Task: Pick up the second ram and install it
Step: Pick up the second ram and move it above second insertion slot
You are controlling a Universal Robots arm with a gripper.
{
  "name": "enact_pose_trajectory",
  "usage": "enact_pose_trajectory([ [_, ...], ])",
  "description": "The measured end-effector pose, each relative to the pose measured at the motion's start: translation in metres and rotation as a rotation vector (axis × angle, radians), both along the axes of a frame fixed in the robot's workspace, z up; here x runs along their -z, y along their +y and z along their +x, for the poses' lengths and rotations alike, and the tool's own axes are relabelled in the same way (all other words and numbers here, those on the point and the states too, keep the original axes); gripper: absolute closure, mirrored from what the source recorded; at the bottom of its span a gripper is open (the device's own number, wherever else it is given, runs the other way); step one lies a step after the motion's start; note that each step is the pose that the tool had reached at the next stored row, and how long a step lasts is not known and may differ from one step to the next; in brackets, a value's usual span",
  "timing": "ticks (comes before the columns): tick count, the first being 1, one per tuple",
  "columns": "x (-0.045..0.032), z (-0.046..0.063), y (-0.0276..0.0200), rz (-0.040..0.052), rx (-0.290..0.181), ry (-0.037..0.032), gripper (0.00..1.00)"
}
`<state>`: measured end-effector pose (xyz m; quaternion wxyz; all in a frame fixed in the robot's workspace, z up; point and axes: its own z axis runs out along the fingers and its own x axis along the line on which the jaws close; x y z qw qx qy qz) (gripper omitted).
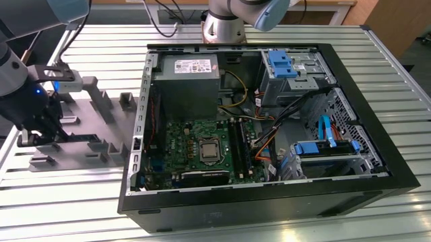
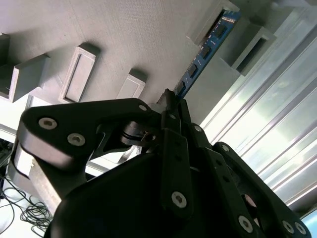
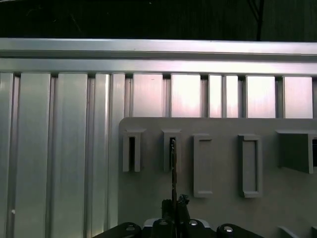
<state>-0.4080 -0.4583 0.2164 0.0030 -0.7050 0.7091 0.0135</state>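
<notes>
Claw: my gripper (image 2: 171, 99) is drawn narrow, the two black fingers (image 2: 184, 115) pinched on the near end of the second ram (image 2: 205, 47).
Ram: a slim blue board with a row of black chips. In the second wrist view it runs away from my fingertips, and in the first wrist view it is a thin edge-on line (image 3: 173, 168) rising from my claw (image 3: 174, 204).
Ram's far end: at a slotted upright post (image 3: 172, 148) of the grey holder tray (image 2: 124, 39). I cannot tell whether it sits in the slot or just above it.
Where I stand: over the tray (image 1: 84, 113) at the exterior view's left, my claw (image 1: 42, 136) low among its posts, well apart from the computer.
Tray: flat on the ribbed metal table (image 1: 67, 212), just beside the case.
Case: the open black computer case (image 1: 269, 201) lies on its side at the exterior view's right.
Inside: the green motherboard (image 1: 181, 146) on the near side, the grey power-supply box (image 1: 189, 75) beyond it.
</notes>
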Motion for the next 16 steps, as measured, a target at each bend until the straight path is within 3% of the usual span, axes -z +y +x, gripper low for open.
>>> enact_pose_trajectory([
  [16, -0.0104, 0.0, 0.0, 0.0001, 0.0, -0.0001, 0.86],
])
